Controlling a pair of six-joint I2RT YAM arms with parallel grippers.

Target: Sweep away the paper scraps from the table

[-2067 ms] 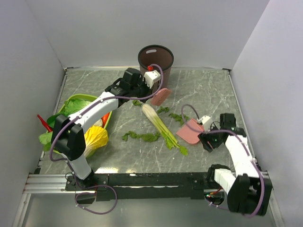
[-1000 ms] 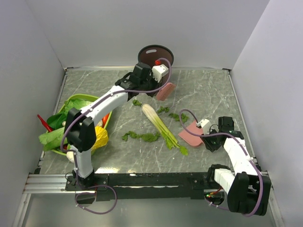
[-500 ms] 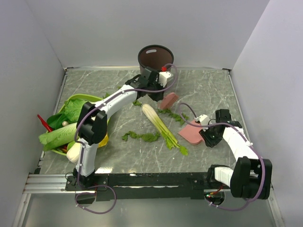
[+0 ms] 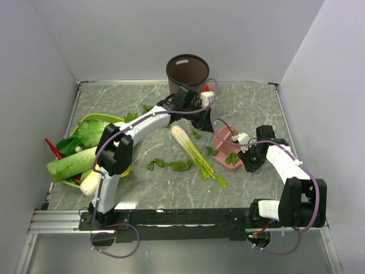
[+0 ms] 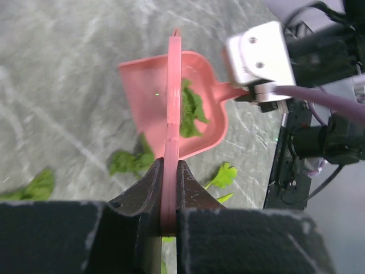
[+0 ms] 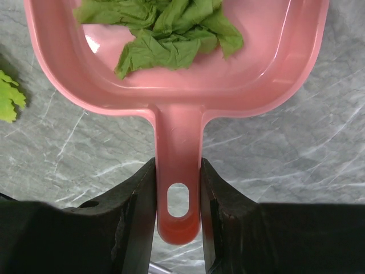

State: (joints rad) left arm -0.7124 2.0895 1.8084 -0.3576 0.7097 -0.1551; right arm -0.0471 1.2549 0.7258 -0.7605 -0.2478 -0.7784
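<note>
While my right fingers [image 6: 137, 200] pinch the pink dustpan [image 6: 274, 74] handle | left fingers [image 5: 142, 188] clamp the pink sweeper blade [image 5: 173, 114] (edge-on) | some paper scraps [image 6: 165, 34] in pan; others on tabletop [image 4: 251, 108] | hold lip flat; drag blade low

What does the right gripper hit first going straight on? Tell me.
The right gripper holds the pink dustpan by its handle, so the pan leads. In the top view a loose paper scrap lies just off its far edge, the leek stalk beyond: probably the scrap first; depth unclear.
</note>
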